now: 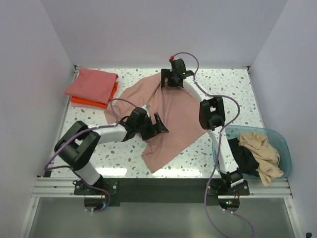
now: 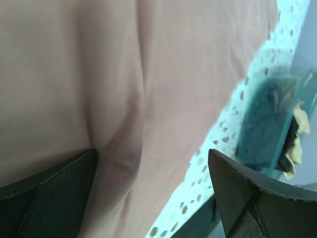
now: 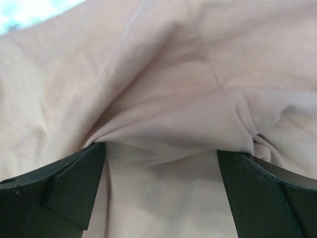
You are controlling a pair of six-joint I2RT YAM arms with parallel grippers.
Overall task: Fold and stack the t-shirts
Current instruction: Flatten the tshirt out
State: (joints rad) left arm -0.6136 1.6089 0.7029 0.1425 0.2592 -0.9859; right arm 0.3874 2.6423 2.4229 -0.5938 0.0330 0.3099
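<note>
**Q:** Where is the shirt you are working on?

**A:** The dusty pink t-shirt [image 1: 168,116] lies spread out and rumpled across the middle of the speckled bench [image 1: 233,84], with one corner trailing toward the near edge.

**Q:** And your pincers?

**A:** My left pincer [image 1: 161,124] is over the shirt's near half, jaws wide apart and holding nothing. From its wrist camera, pink cloth with one long crease fills the space between my fingers. My right pincer [image 1: 170,83] is at the shirt's far edge, also spread wide. A bunched ridge of cloth sits between its fingers, but they are not closed on it.

**Q:** Where are the other shirts?

**A:** In the far left corner, right next to the pink one, a folded coral red t-shirt [image 1: 91,83] rests on top of a folded orange t-shirt [image 1: 86,103]. Beside my right arm, a blue tub [image 1: 285,144] hangs over the bench's right edge. It holds a crumpled tan t-shirt [image 1: 260,148], with a black t-shirt [image 1: 245,161] just beside it.
</note>
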